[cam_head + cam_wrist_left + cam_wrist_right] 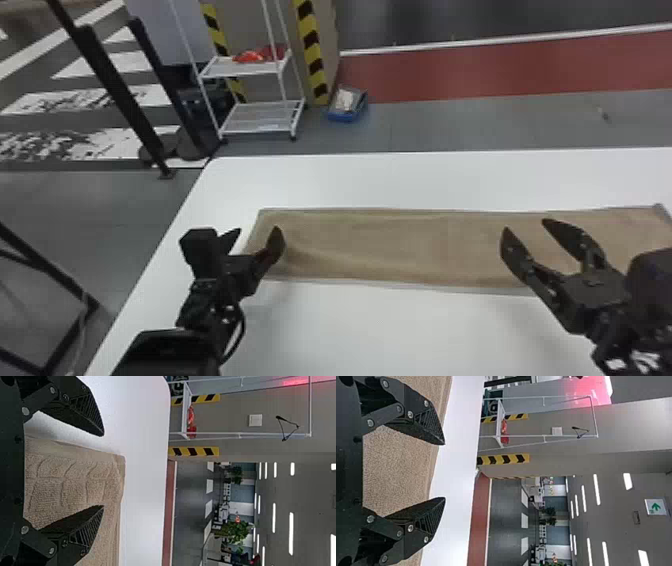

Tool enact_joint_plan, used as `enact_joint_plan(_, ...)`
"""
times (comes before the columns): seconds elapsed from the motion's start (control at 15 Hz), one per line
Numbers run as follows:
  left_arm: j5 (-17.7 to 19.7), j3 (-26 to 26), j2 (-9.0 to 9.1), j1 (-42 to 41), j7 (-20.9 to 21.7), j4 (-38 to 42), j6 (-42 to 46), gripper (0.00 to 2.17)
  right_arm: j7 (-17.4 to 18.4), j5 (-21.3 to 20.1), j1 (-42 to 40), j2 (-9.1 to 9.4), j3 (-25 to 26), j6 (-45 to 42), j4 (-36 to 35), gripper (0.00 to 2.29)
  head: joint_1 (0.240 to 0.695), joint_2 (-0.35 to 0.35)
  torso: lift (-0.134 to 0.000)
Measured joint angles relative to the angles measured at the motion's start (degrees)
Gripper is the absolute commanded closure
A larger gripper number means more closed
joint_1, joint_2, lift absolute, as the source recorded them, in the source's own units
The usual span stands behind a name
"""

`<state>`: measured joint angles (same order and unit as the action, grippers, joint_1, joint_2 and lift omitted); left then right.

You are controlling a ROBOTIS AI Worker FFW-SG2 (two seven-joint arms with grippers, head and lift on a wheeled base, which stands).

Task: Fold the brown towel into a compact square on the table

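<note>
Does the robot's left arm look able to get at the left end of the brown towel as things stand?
Probably yes: the left gripper is open over that end of the brown towel, with nothing apparent between them.

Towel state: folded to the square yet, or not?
Not yet a square: the brown towel lies flat in a long strip, far wider than deep, across the white table.

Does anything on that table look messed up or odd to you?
I see nothing spilled or damaged. Only the brown towel looks slightly untidy: shallow creases ripple across its left end, so it isn't perfectly smooth on the white table.
</note>
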<state>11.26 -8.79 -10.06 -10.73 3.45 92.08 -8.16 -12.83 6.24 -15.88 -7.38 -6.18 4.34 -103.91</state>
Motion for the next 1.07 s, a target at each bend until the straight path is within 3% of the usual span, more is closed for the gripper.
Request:
enact_joint_plan(0.13, -0.88, 0.04, -0.04, 0.03, 0.21, 0.07, -1.29, 0.28, 0.00, 0.10, -0.48, -0.02, 0.24, -0.50, -0.54, 0.46, 0.695, 0.231, -0.123)
enact_joint_plan(0.27, -1.72, 0.22, -0.05, 0.29, 0.26, 0.02, -2.82, 0.49, -0.06, 0.38, -1.01, -0.07, 0.52, -1.63, -1.01, 0.46, 0.695, 0.227, -0.123)
enact_joint_plan(0.4, -1.84, 0.34, -0.09, 0.46, 0.32, 0.14, -4.56, 1.01, -0.09, 0.64, -1.28, -0.09, 0.81, -2.04, -1.26, 0.46, 0.695, 0.225, -0.123)
enact_joint_plan(0.47, -1.85, 0.34, -0.09, 0.47, 0.32, 0.38, -4.83, 1.10, -0.09, 0.74, -1.32, -0.09, 0.91, -2.09, -1.30, 0.46, 0.695, 0.223, -0.123)
enact_joint_plan(0.6, -1.86, 0.41, -0.06, 0.25, 0.24, 1.21, -5.07, 1.10, -0.09, 0.86, -1.47, -0.09, 0.99, -2.11, -1.49, 0.46, 0.695, 0.220, -0.123)
enact_joint_plan(0.73, -1.86, 0.60, -0.05, -0.10, 0.22, 2.13, -5.15, 1.38, -0.09, 0.87, -1.63, -0.09, 1.00, -2.10, -1.81, 0.46, 0.695, 0.218, -0.123)
enact_joint_plan(1.07, -1.86, 0.95, 0.05, -0.59, -0.11, 4.81, -8.47, 1.45, -0.09, 1.08, -1.97, -0.09, 1.29, -2.46, -2.08, 0.46, 0.695, 0.208, -0.123)
